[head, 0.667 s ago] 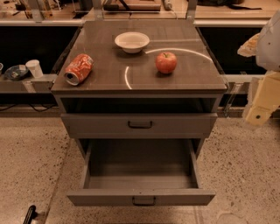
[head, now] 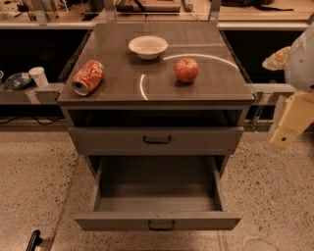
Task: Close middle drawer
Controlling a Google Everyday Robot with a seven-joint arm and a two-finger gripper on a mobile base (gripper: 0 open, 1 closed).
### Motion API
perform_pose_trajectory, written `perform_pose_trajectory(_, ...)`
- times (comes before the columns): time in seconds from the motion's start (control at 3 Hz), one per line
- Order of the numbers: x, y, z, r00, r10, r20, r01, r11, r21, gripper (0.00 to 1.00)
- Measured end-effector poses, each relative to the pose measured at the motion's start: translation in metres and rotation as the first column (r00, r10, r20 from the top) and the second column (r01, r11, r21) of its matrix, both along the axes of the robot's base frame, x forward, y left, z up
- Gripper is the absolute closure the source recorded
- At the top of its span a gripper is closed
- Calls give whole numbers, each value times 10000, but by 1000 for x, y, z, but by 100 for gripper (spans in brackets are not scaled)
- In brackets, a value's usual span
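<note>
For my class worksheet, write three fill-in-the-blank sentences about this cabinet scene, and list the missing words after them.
1. The middle drawer is ____, not shut.
2. The can lies on its ____.
3. The gripper hangs at the picture's ____ edge, beside the cabinet.
Missing words: open; side; right.

This looks like a robotics lab: a speckled terrazzo floor, cluttered workbenches along the top of the frame, a grey drawer cabinet at centre, and the robot's gripper at the right edge.
</note>
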State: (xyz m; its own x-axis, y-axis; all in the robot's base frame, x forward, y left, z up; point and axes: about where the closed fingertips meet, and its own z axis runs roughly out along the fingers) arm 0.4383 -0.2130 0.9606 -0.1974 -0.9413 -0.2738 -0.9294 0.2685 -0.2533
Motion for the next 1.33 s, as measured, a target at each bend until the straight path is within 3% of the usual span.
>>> perform_pose_trajectory(0.33, -11, 5, -75, 9980, 582, -242, -537, 9863, 1563, 0)
perform_pose_trajectory(0.67, -27, 5, -158, 9982, 574, -186, -467, 9298, 3650, 0)
perform_pose_trajectory(1.0, -44, 7, -202, 9989, 464, 6, -396, 8448, 5336, 0)
perform_pose_trajectory(1.33, -48, 7, -211, 9987, 474, 159, -478, 8116, 5823, 0)
